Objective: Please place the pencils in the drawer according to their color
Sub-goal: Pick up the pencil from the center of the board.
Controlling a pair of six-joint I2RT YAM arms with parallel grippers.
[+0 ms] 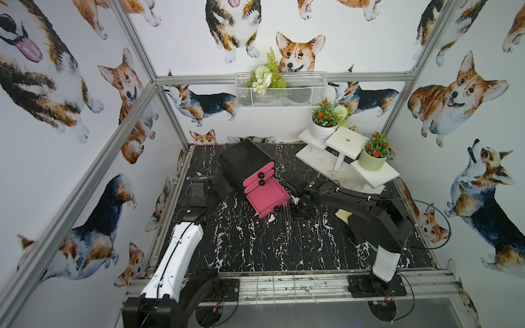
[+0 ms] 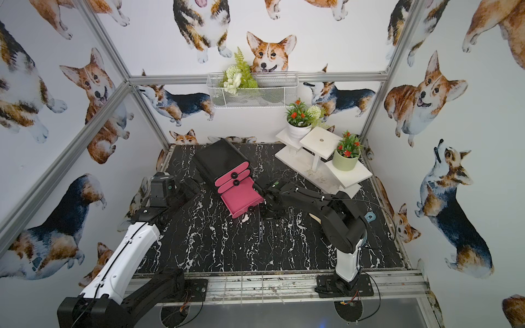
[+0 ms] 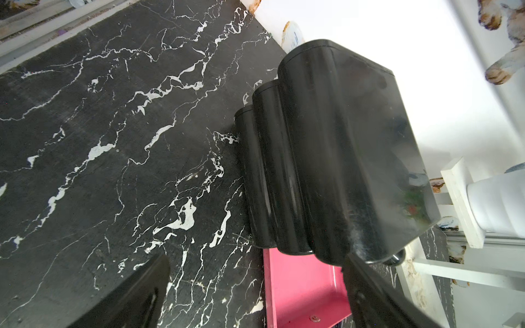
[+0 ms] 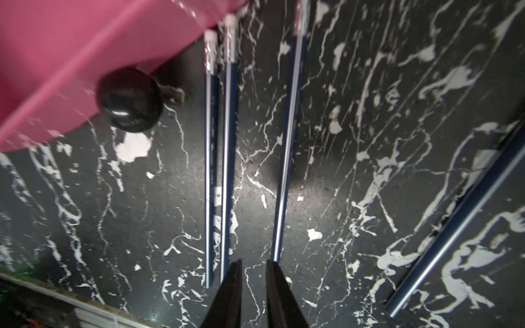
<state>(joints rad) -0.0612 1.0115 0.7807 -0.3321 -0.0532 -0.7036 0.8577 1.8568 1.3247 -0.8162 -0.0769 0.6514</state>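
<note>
I'm hovering my right gripper [image 4: 253, 264], barely parted and empty, over pencils [image 4: 228, 142] not yet in the drawer [image 1: 265, 196] (left gripper [image 3: 252, 295] gaping)

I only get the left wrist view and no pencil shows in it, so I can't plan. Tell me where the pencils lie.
Observer: Four dark blue pencils lie on the marble table, eraser ends by the knob end of the pulled-out bottom drawer.
Operator: Report the right pincer.
Observer: The right pincer hovers close over those pencils, jaws slightly apart, only bare marble between them.
Operator: Now give me the other drawers.
Observer: Both top views show the upper two drawer fronts pushed in, shut.
</note>
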